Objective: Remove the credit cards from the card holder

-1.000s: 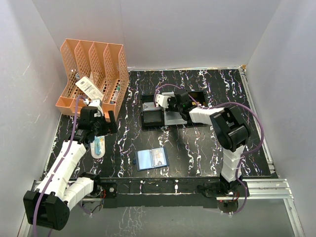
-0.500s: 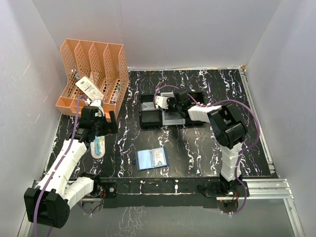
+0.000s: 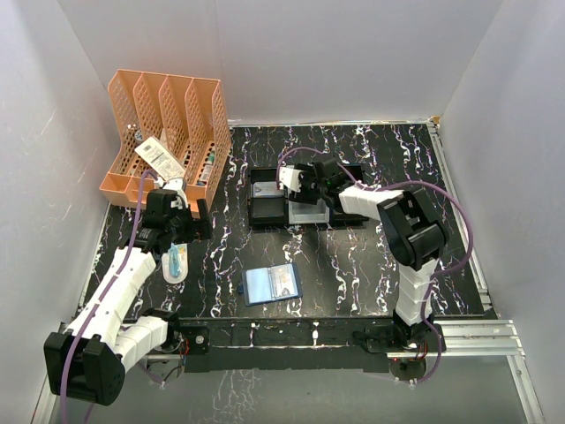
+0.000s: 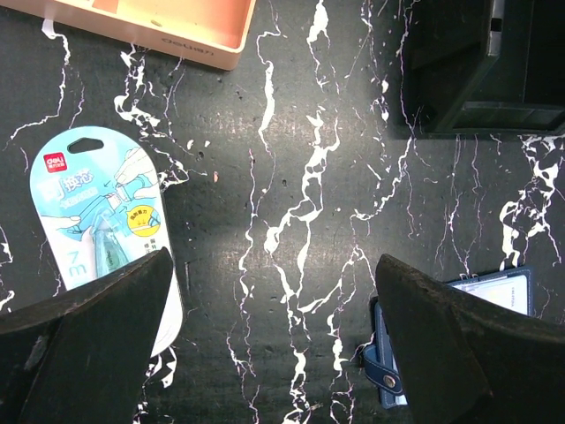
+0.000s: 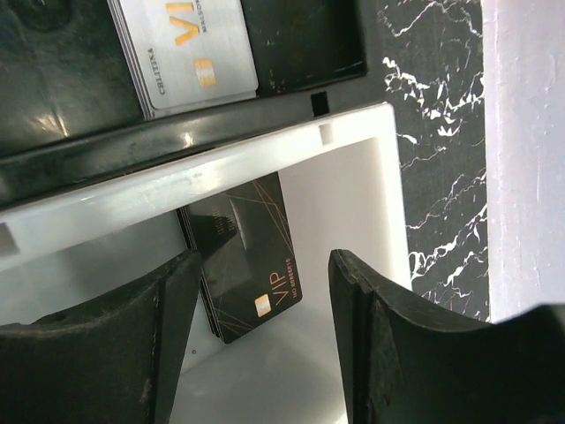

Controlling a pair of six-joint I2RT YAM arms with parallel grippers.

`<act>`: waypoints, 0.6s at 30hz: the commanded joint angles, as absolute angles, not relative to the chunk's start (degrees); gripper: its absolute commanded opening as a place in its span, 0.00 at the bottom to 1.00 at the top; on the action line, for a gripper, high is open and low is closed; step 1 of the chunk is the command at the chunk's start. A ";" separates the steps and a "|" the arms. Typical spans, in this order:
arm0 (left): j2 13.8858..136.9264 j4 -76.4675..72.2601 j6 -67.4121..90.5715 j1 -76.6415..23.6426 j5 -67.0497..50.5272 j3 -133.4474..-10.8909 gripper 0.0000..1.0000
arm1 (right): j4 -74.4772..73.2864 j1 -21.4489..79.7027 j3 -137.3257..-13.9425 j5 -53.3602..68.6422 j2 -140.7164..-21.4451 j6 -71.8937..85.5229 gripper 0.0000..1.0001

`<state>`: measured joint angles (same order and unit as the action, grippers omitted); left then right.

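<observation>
Card holder (image 4: 387, 375) largely obscured in left wrist view.

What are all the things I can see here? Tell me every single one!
table: 1, black with white veins, under everything
file rack: 1, orange, back left of the table
blue packet: 1, pale blue, on the table in front of the rack
card holder: 1, navy blue, lying open, front middle
black tray: 1 for sure, black, back middle
white tray: 1, white, beside the black tray
silver card: at least 1, silver, in a black tray
black card: at least 1, black with gold print, in the white tray
left gripper: 1, black, open, above bare table between packet and card holder
right gripper: 1, black, open, over the white tray
</observation>
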<state>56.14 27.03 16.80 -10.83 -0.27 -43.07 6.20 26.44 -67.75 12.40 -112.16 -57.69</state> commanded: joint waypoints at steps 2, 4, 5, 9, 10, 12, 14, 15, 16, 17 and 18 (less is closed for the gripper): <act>55.70 26.90 15.92 -10.63 -3.39 -42.94 0.99 | 6.83 25.93 -69.17 16.33 -105.12 -53.58 0.59; 55.05 26.66 15.95 -10.62 -5.08 -42.93 0.99 | 7.54 25.93 -68.56 16.76 -102.69 -49.62 0.59; 54.58 26.51 15.91 -10.63 -6.17 -42.95 0.99 | 8.14 25.89 -68.15 17.01 -101.03 -46.06 0.60; 51.06 25.22 16.86 -10.59 -12.85 -42.58 0.99 | 14.51 25.93 -63.50 13.84 -90.95 -17.26 0.67; 49.99 24.47 17.65 -10.63 -14.85 -42.31 0.99 | 14.53 25.93 -62.21 13.65 -88.43 -9.99 0.70; 47.48 21.12 21.56 -10.62 -19.73 -40.46 0.99 | 12.88 25.88 -59.03 13.93 -82.80 3.26 0.73; 45.48 17.31 26.95 -10.65 -25.27 -37.68 0.99 | 11.48 25.81 -55.18 16.31 -78.56 14.10 0.79; 44.83 15.17 29.46 -10.69 -28.11 -36.44 0.99 | 9.65 25.79 -53.74 17.68 -76.68 17.61 0.87; 44.01 11.75 31.94 -10.65 -31.69 -35.29 0.97 | 8.48 25.58 -52.14 20.19 -74.69 20.63 0.94; 43.39 8.53 34.52 -10.76 -35.32 -33.75 0.95 | 8.31 25.37 -50.20 22.64 -72.74 21.94 0.98; 42.79 5.13 37.19 -11.11 -38.42 -32.16 0.92 | 10.03 25.12 -46.83 23.47 -70.43 26.63 0.98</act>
<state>44.88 17.23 25.78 -10.83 -22.09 -36.58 9.69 25.85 -54.30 17.12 -75.50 3.62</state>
